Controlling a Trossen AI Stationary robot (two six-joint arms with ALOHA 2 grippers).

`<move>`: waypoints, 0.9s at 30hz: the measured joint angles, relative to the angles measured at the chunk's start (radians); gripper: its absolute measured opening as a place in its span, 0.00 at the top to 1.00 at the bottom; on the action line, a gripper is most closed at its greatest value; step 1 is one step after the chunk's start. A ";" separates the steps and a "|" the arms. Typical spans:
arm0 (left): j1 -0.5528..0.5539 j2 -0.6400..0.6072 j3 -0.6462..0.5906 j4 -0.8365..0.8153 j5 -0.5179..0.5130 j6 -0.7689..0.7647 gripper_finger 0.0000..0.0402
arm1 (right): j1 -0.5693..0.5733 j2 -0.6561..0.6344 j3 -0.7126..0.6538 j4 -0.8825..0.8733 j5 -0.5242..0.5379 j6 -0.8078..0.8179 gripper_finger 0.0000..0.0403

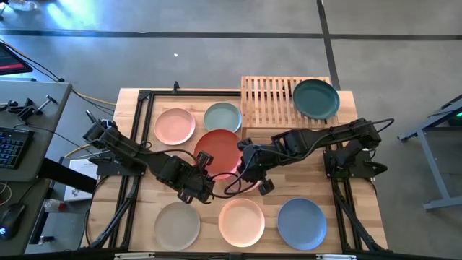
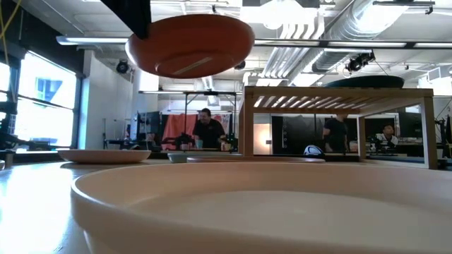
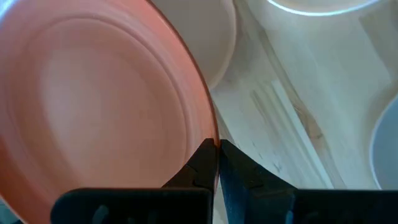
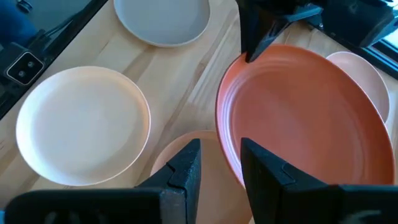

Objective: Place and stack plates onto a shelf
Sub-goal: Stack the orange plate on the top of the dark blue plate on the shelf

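Handover step mid-table. Left gripper [image 3: 217, 163] pinches rim of rust red plate [image 1: 219, 152], lifted above table. Right gripper [image 4: 219, 163] spread, fingers straddling opposite rim, not yet closed. Teal plate [image 1: 315, 98] already on shelf [image 1: 267, 100], far right. Next likely: right closes, left releases, carry to shelf.

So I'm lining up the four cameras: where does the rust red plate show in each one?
High view: rust red plate at table centre, between both arms.
Low view: lifted, upper left of centre, left of the shelf.
Left wrist view: fills the left, rim pinched by the left end effector.
Right wrist view: right of centre.
Shared landmark: the peach plate.
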 joint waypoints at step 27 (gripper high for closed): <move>0.014 0.000 0.000 0.104 -0.042 0.090 1.00 | 0.000 0.000 0.000 -0.002 0.002 0.000 0.77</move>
